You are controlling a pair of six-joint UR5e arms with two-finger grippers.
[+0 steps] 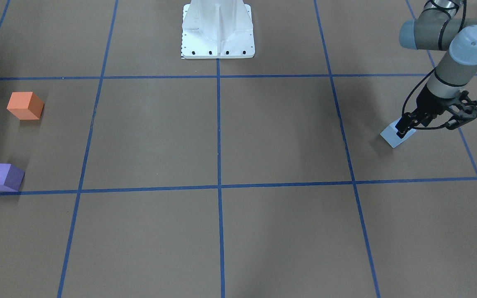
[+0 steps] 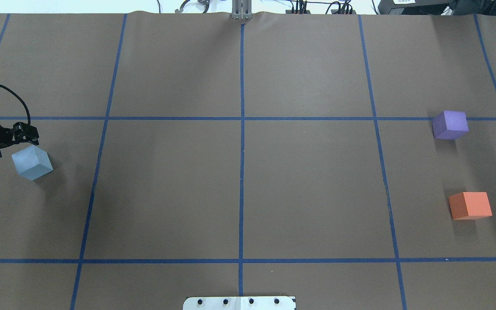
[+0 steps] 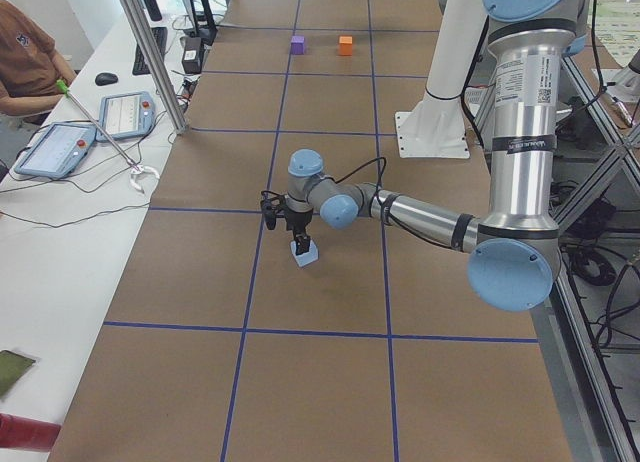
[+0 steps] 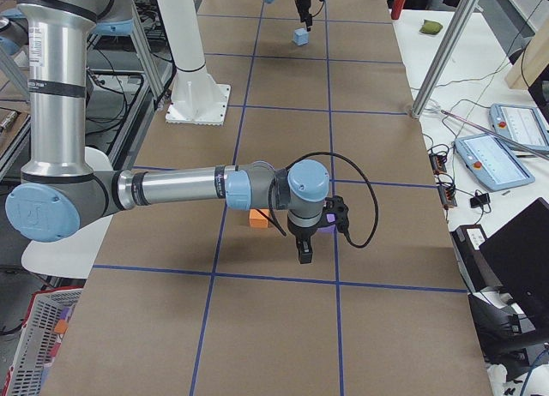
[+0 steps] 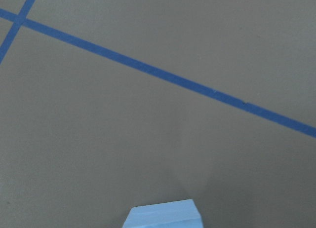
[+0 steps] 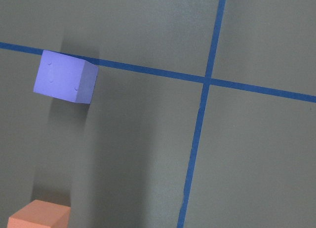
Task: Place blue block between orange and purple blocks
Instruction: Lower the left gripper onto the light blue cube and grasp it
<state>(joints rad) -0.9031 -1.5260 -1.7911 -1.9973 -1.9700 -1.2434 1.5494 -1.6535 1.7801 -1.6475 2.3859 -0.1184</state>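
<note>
The pale blue block (image 1: pixel 392 138) rests on the brown table at the robot's left end; it also shows in the overhead view (image 2: pixel 32 162) and at the bottom edge of the left wrist view (image 5: pixel 163 215). My left gripper (image 1: pixel 404 127) points down with its fingertips a little above the block's top. The fingers are open. The orange block (image 1: pixel 25 105) and purple block (image 1: pixel 2 177) stand apart at the other end. My right gripper (image 4: pixel 302 252) hovers over them, and I cannot tell whether it is open or shut.
Blue tape lines (image 2: pixel 242 189) divide the brown table into squares. The white robot base plate (image 1: pixel 218 39) stands at the middle of the robot's edge. The gap between the orange block (image 2: pixel 470 206) and the purple block (image 2: pixel 449 125) is bare paper.
</note>
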